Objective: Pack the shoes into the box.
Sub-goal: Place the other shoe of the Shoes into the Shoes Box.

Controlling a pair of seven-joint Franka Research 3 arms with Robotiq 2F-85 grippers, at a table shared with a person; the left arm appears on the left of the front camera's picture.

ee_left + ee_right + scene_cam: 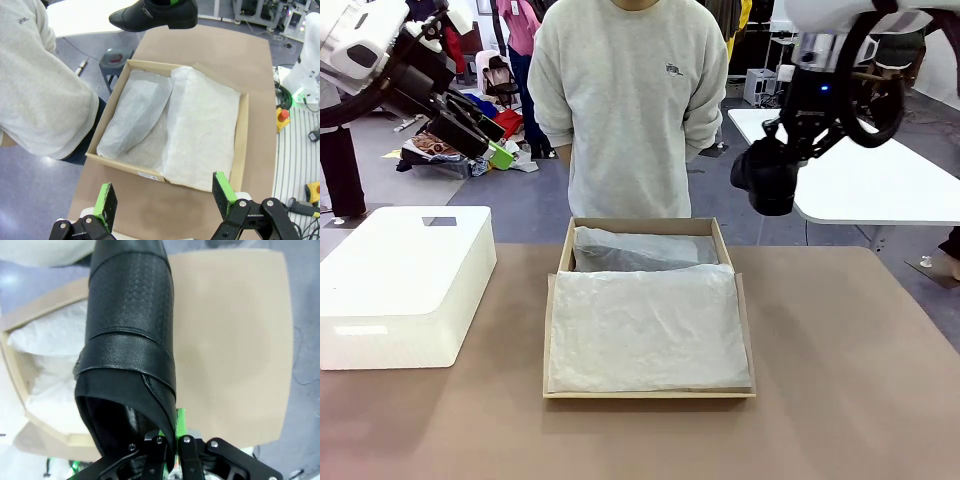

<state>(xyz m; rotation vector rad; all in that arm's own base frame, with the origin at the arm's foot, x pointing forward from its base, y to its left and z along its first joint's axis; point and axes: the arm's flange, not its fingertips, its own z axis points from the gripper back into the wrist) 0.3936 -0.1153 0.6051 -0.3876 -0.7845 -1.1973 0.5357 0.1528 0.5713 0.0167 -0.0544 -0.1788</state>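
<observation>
One glossy black shoe (767,180) hangs high above the table's far right, held at its heel opening by my right gripper (784,148). In the right wrist view the shoe (130,335) points away from the gripper (170,437), whose fingers are shut on its rim. The shoe (152,15) also appears at the top of the left wrist view. The brown cardboard box (650,392) lies open mid-table, lined with white tissue (645,325); a tissue-covered bulge (640,250) sits at its far end. My left gripper (492,140) is raised at far left, open and holding nothing (165,195). The second shoe is hidden.
A big white rounded plastic box (405,285) stands on the table's left side. A person in a grey sweatshirt (630,110) stands at the far edge behind the cardboard box. A white side table (880,185) is at the back right.
</observation>
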